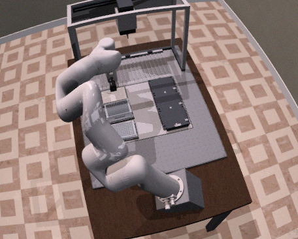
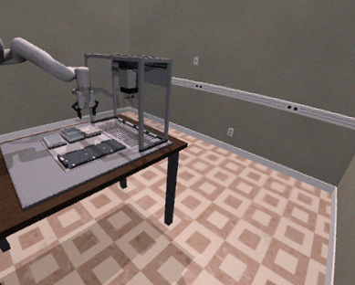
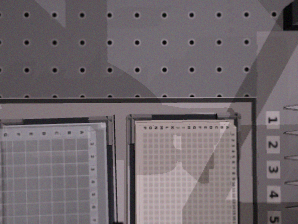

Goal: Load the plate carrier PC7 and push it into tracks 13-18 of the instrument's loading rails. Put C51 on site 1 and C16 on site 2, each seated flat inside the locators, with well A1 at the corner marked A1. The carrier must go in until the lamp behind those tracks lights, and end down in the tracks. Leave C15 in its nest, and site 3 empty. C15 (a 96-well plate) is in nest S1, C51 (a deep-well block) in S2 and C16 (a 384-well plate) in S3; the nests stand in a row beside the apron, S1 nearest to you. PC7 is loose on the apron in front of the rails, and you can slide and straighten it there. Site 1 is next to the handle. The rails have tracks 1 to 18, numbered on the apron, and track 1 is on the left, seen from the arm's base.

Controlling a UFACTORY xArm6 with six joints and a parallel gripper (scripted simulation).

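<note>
The tool [image 2: 84,109] hangs spread wide and holds nothing, poised above the far end of the nest row. Directly beneath it, the wrist view shows two plates side by side: C16 [image 3: 182,170], the finely gridded 384-well plate, and C51 [image 3: 47,175], each in its own nest. The top view shows the nearer two of three nests: C51 [image 1: 118,109] and C15 [image 1: 125,129]; the third is in view too, by the gripper. One carrier, PC7 [image 1: 168,102], lies loose on the apron with all three sites bare, in front of the rails [image 1: 144,66]. Everything rests on one table [image 1: 229,183].
</note>
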